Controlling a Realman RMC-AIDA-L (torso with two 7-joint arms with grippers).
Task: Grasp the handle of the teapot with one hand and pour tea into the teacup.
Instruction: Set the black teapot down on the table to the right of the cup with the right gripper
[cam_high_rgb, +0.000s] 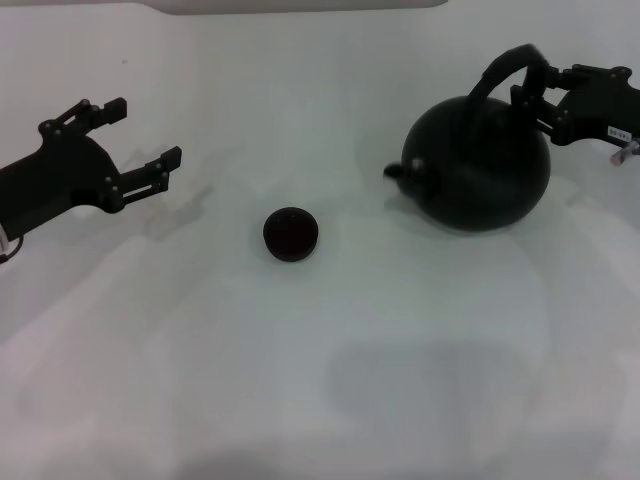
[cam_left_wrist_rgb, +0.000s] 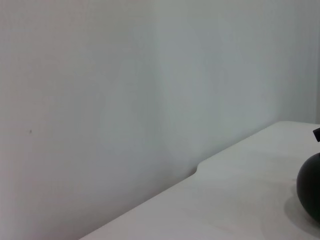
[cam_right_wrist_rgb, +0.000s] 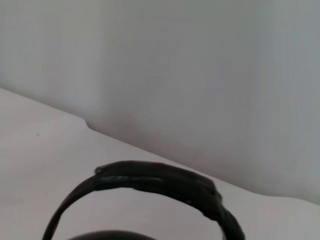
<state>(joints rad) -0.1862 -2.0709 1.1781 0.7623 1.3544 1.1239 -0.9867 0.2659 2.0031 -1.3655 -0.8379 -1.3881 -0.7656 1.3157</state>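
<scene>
Right gripper (cam_high_rgb: 533, 93) astride handle (cam_high_rgb: 497, 68).

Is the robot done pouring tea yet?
Not yet. The right gripper is at the handle, so grabbing is underway. The teapot sits upright on the table, beside the teacup. Lifting and pouring remain. The left gripper waits open.

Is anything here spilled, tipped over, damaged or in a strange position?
Nothing stands out. The teapot stands upright on the table, its spout toward the teacup, which sits upright and apart from it. No spill shows. The right gripper is at the handle; the left gripper hovers open, aside.
</scene>
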